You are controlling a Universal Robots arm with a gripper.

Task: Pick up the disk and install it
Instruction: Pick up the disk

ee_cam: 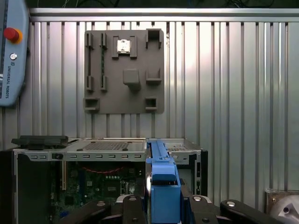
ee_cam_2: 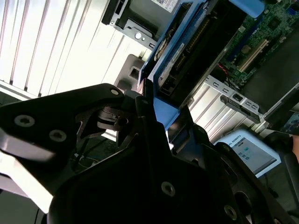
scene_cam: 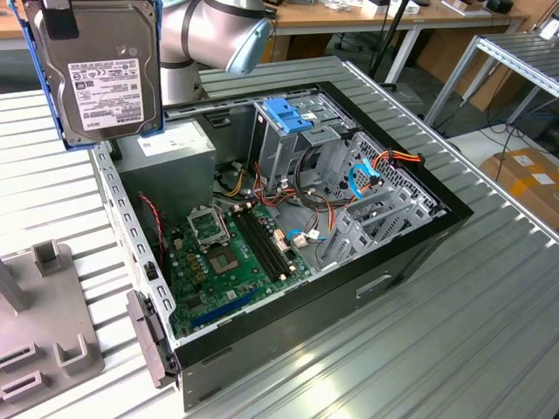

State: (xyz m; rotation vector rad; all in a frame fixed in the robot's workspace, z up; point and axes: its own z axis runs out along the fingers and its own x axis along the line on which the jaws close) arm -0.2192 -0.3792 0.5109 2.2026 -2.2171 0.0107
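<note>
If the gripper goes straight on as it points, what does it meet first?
The gripper carries the disk ahead of it; that probably meets the computer case's wall beside the power supply, though depth is unclear.

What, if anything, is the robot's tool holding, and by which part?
The flat dark grey metal hard drive with blue plastic rails, clamped by the tool across its flat faces near one short end.

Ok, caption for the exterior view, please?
Disk held aloft, label facing the camera, at a corner of the open computer case.
</note>
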